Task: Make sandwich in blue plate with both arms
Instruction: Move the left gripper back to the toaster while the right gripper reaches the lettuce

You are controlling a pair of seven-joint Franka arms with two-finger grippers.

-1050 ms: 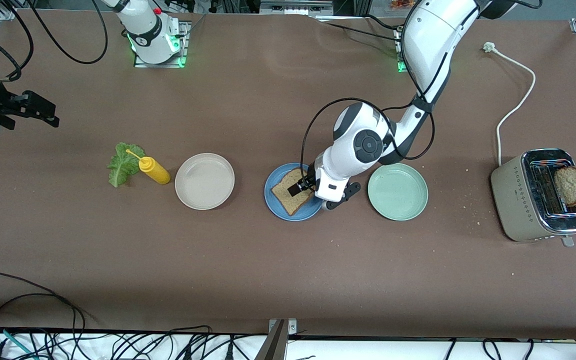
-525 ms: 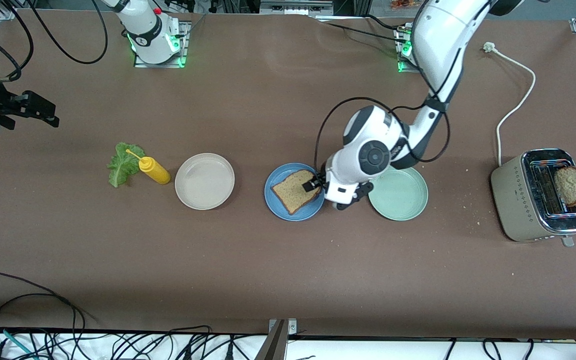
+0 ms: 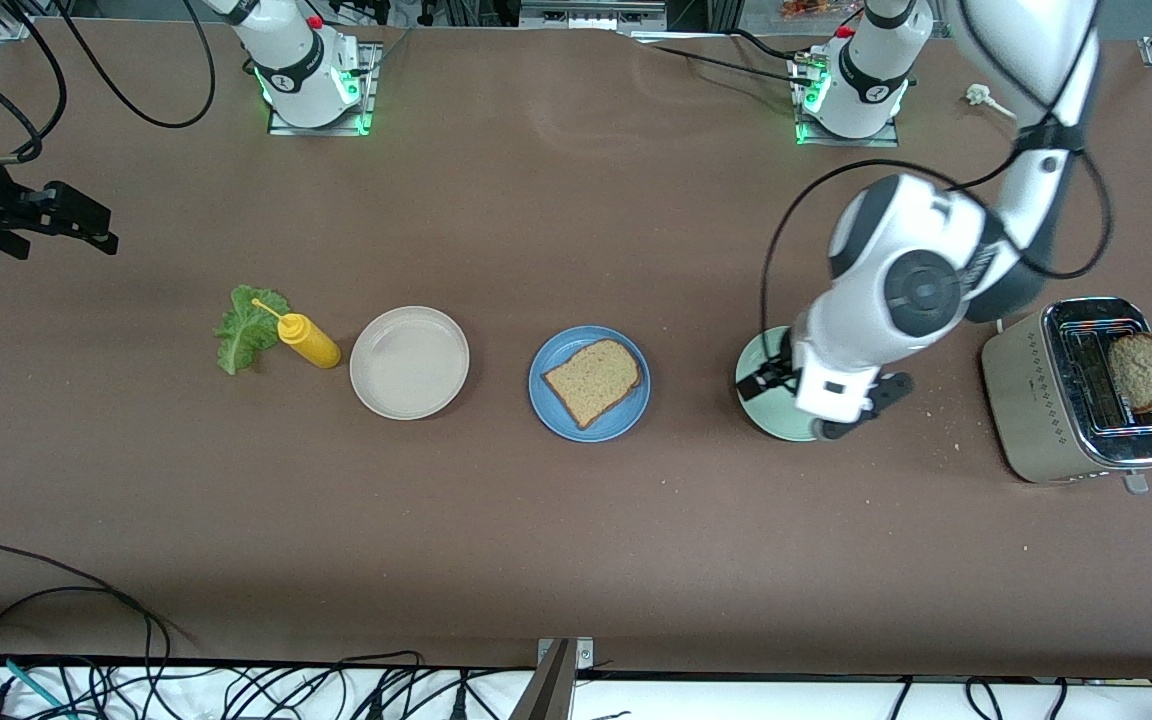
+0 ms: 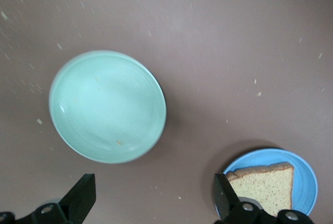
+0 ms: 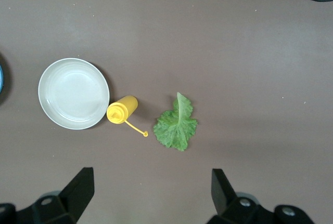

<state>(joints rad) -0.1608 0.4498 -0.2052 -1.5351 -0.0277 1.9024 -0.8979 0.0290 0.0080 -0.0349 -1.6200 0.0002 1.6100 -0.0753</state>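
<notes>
Your left end effector (image 4: pixel 151 203) spread over the pale green plate (image 3: pixel 764 420), bread slice (image 3: pixel 592 380) on blue plate (image 3: pixel 556 416), right end effector (image 5: pixel 151 193) spread, waiting above the desk (image 3: pixel 576 560).

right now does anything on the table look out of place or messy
The yellow squeeze bottle stands upright beside the ruffled green lettuce leaf, which sits on the bare brown table, not a plate. Pale crumbs are scattered around the beige toaster.
</notes>
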